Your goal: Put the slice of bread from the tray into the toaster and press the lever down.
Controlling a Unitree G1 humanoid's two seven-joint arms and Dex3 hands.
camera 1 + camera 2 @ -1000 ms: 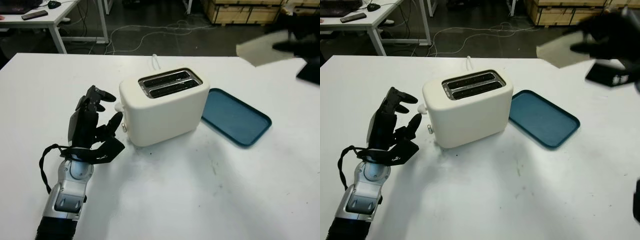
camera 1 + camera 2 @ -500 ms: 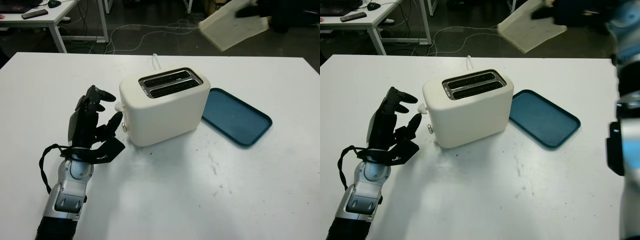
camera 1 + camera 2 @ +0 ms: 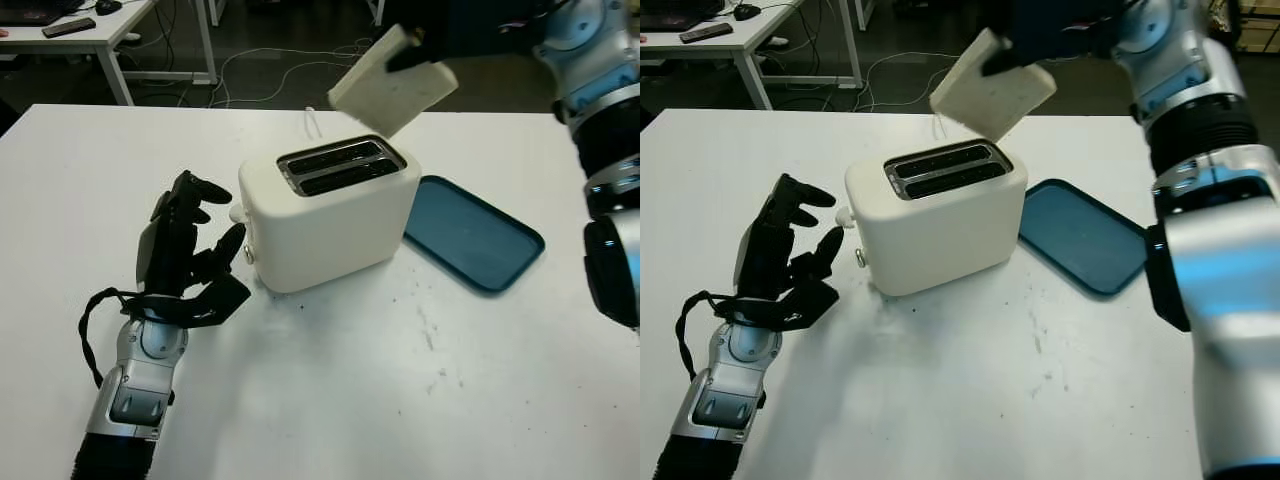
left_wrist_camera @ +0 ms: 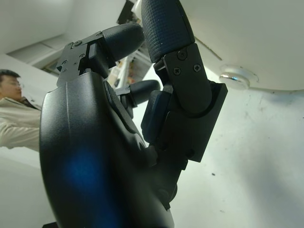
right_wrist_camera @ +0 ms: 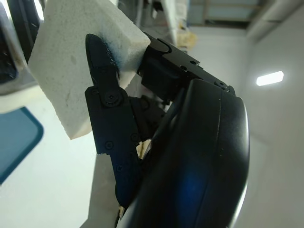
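1. White table (image 3: 400,400) with one cream toaster (image 3: 330,225) on it, and that toaster has two slots (image 3: 340,167) on top, both look empty from here.
2. One slice of bread (image 3: 392,93), pale and tilted, is up in the air above the back of the toaster, not in a slot yet.
3. Right hand (image 3: 1060,25) has the slice pinched by one end; in the right wrist view you can see a black finger (image 5: 107,95) pressed flat against the face of the bread with the rest of the hand clamped behind it.
4. One blue tray (image 3: 472,235) sits just to the right of the toaster, nothing on it.
5. Left hand (image 3: 185,250) is beside the toaster's left end, holding nothing, fingers pointing toward the toaster and half curled, close to the small white lever (image 3: 238,213) but I can't tell if it's touching.
6. One round silver knob (image 4: 234,78) shows on the toaster's side in the left wrist view, right next to the fingertips.
7. One person in a light jacket (image 4: 16,123) shows in the background of that same view.
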